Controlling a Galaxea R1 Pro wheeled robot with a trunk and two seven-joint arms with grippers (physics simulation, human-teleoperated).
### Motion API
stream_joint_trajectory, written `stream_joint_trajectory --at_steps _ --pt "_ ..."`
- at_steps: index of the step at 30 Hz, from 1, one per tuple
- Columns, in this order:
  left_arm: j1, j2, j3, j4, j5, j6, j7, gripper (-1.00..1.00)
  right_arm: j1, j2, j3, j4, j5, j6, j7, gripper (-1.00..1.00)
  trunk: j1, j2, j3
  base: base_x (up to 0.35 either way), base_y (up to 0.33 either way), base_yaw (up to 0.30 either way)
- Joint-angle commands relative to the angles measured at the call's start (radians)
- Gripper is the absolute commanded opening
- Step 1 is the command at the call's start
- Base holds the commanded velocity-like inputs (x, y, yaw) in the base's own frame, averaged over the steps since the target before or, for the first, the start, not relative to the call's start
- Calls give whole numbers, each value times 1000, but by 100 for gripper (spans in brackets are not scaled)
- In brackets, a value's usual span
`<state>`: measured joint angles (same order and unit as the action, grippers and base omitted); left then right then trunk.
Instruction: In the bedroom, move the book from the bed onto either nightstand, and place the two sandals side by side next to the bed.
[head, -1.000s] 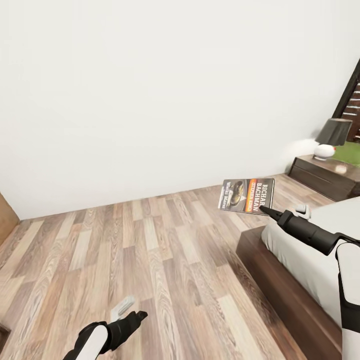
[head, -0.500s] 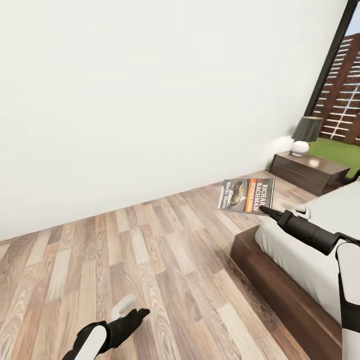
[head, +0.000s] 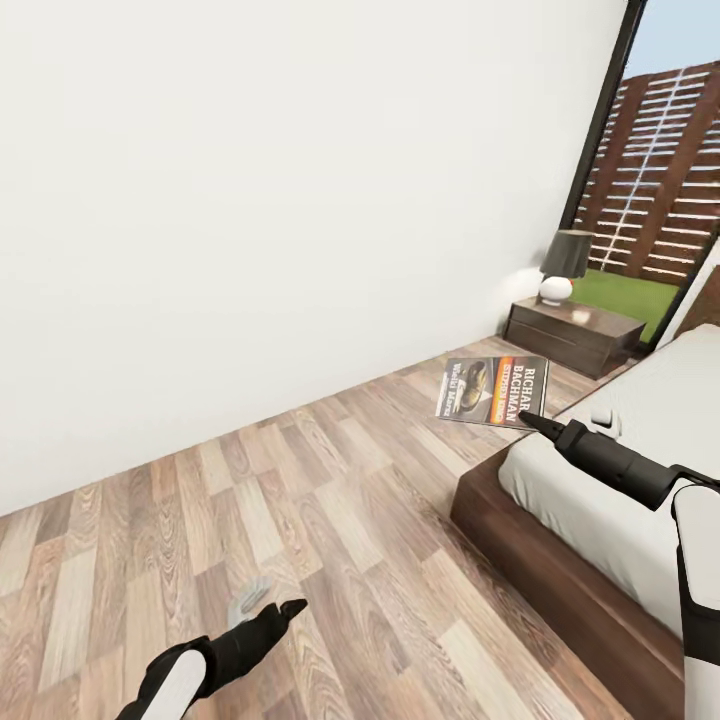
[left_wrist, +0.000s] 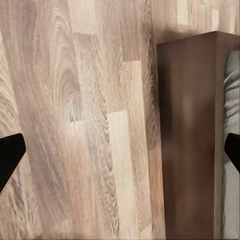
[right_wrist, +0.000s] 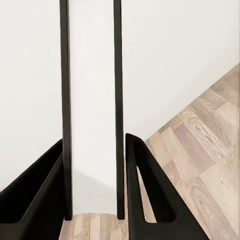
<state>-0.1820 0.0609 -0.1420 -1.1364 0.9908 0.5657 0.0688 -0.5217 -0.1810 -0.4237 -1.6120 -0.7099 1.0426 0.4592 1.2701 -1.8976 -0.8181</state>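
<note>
Your right black claw (head: 528, 421) is clamped on the thin dark paperback book with orange and white letters (head: 493, 390).

You hold the book upright in the air, out past the claw's tips, over the brown wood-plank floor (head: 330, 490). Just below and behind this claw is the low bed with the dark wooden frame and grey mattress (head: 560, 500). Far ahead of it, by the white wall, stands the small dark wooden nightstand (head: 570, 335). Your left black claw (head: 285, 612) hangs low over the floor with its two fingers spread wide, holding nothing.
</note>
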Motion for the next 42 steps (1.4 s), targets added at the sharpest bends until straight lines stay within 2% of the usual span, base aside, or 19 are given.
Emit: stream_joint_trajectory --at_steps 1,4,9,21,31,42 --pt "9 2 3 -19 10 0 0 100 -1 1 -1 0 9 5 10 -100 0 0 -1 196 277 -265" --pt "42 7 33 -72 8 -1 -20 100 -1 1 0 0 9 5 10 -100 0 0 -1 192 280 -265" --pt "62 8 60 -98 5 -2 -31 100 -1 0 0 0 9 5 10 -100 0 0 -1 188 282 -265" --pt "67 5 67 -101 -1 -3 -33 100 -1 0 0 0 9 5 10 -100 0 0 -1 185 283 -259" --pt "67 5 65 -81 -4 -3 -33 100 0 1 -1 0 10 5 10 -100 0 0 -1 208 279 -98" --pt "67 5 64 -75 -5 -3 -32 100 0 3 3 0 12 5 10 -100 0 0 -1 238 259 -230"
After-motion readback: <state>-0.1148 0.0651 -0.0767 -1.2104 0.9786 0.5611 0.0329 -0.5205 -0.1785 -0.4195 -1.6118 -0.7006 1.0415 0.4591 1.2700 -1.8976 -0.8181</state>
